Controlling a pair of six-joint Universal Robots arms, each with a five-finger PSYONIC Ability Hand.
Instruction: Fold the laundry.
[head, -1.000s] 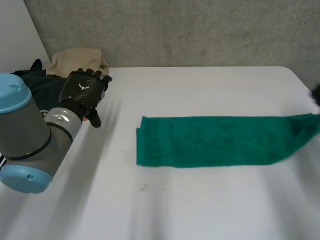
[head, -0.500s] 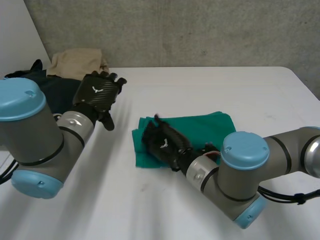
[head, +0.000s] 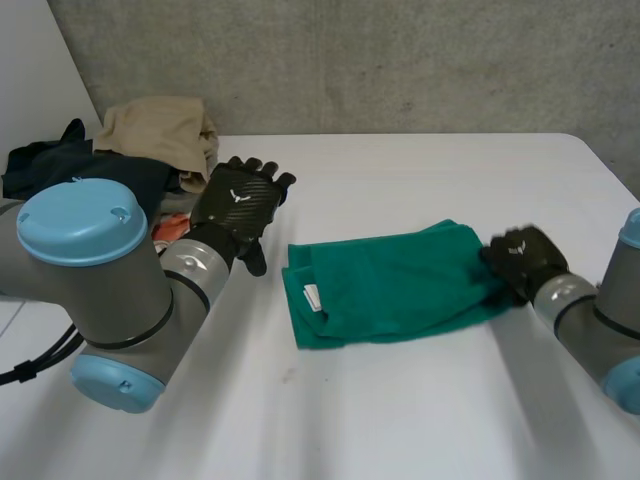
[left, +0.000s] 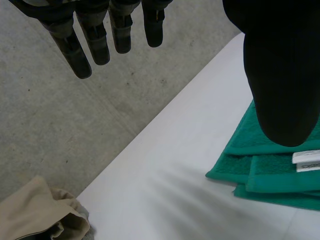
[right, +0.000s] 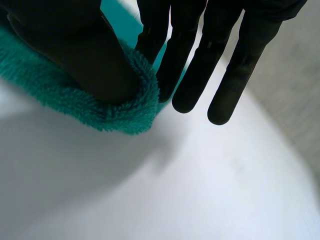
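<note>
**Green towel: fold in hand, right end held**

Green terry towel (head: 390, 285) lies near the middle of the white table (head: 400, 420), a little toward 3 o'clock. It is already doubled into layers. Its long axis runs skew, roughly 8 to 2 o'clock, and the stacked edges at the 9 o'clock end do not match; a white label (head: 313, 296) shows there.

Right hand (head: 524, 262) is at the towel's 3 o'clock end. In its wrist view the folded rim curls round the thumb (right: 85, 55), with the straight fingers (right: 192, 75) on the rim's far side. We read this as a light pinch on the fold.

Left hand (head: 240, 200) hovers at the towel's 10 o'clock, apart from it, with its fingers (left: 97, 40) straight and holding nothing.

A heap of laundry sits at the table's 10 o'clock corner: a beige cloth (head: 160, 125) and a dark garment (head: 70, 165).

Our judgement is that the step is to settle and square this fold.
- Bring the left hand down flat on the 9 o'clock end to pin the layers.
- Draw the right end gently toward 3 o'clock, low over the table, until the slack is gone.
- Turn the towel square to the table edge before letting go.
- Slip the thumb out sideways, or the rim may lift with it.
</note>
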